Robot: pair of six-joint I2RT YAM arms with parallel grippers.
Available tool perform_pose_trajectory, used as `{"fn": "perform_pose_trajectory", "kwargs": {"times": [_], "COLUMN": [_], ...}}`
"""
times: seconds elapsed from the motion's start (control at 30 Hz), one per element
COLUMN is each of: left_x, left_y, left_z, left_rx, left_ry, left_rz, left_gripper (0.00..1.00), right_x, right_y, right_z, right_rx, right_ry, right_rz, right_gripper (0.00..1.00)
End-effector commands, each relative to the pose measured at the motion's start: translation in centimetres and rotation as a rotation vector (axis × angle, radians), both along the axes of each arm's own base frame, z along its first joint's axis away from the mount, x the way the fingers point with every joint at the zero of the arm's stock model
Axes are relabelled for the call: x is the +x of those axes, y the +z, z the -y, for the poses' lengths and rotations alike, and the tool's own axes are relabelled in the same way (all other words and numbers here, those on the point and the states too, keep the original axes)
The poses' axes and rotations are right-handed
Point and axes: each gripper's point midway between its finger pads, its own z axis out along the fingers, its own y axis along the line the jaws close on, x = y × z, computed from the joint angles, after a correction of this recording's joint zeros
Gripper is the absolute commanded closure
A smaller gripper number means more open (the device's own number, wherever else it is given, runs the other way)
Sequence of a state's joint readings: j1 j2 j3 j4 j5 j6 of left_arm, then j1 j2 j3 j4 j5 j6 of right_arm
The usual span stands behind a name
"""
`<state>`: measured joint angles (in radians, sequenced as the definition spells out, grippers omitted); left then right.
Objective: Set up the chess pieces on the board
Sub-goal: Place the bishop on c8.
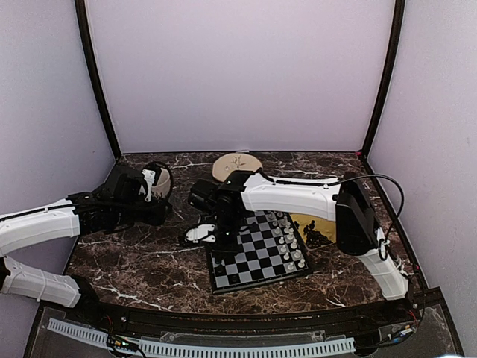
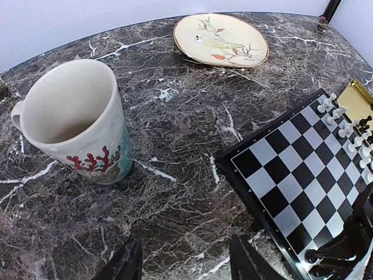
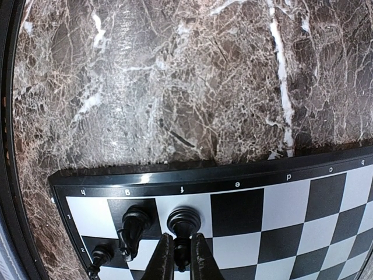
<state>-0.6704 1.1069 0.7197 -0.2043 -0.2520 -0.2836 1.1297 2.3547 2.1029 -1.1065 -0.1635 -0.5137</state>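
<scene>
Right end effector [image 3: 179, 261]: fingers together near the top of the piece [image 3: 183, 223], low centre of the right wrist frame. We read it as letting go, with the head between the fingers.
Why this grip: we judge that pinching near the top keeps the round base in view and lets it meet its square flat.
That piece, place: black, over the back row by the letter f on the board [image 3: 245, 175] rim. The base is in view, clear of the fingers, but we cannot tell if it touches the square.
Neighbours: knight [image 3: 135, 226] just left in the same row; smaller piece [image 3: 102, 254] one row on, lower left of frame. The spacing is tight, so a straight lift after release looks wise.
Other black pieces [image 1: 319, 237]: a dark cluster on the tray [image 1: 307, 222], right of the board in the top frame. We take them as waiting their turn.
White pieces [image 1: 287, 237]: lined along the board's right side, top frame.
Left end effector [image 2: 185, 262]: fingers apart with nothing between them, at the bottom of the left wrist frame above bare tabletop [image 2: 175, 134].
Why parked there: it is near the mug [image 2: 76, 125] and off the board, which we think leaves the right arm room.
Plate [image 2: 220, 39]: top of frame, well apart from the board.
Progress: early, with three black pieces at the board's corner.
</scene>
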Motion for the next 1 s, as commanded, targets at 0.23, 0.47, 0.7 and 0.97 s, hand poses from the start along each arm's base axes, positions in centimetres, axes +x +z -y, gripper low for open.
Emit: {"fn": "perform_pose_trajectory", "kwargs": {"times": [0.23, 0.47, 0.7, 0.97], "left_x": [-0.1, 0.0, 0.1, 0.9], "left_y": [-0.6, -0.8, -0.4, -0.9], "left_z": [-0.2, -0.2, 1.2, 6.9], "left_rx": [0.01, 0.019, -0.003, -0.007], "left_ry": [0.001, 0.0, -0.05, -0.245], "left_rz": [-0.016, -0.022, -0.044, -0.131], "left_gripper": [0.47, 0.47, 0.47, 0.47], "right_x": [-0.7, 0.0, 1.4, 7.1], "right_y": [-0.6, 1.7, 7.3, 8.8], "right_z": [-0.8, -0.9, -0.1, 10.1], "right_rx": [-0.006, 0.034, 0.145, 0.163], "right_ry": [0.001, -0.003, -0.049, -0.267], "right_rz": [-0.013, 0.031, 0.031, 0.035], "right_gripper": [0.85, 0.74, 0.69, 0.7]}}
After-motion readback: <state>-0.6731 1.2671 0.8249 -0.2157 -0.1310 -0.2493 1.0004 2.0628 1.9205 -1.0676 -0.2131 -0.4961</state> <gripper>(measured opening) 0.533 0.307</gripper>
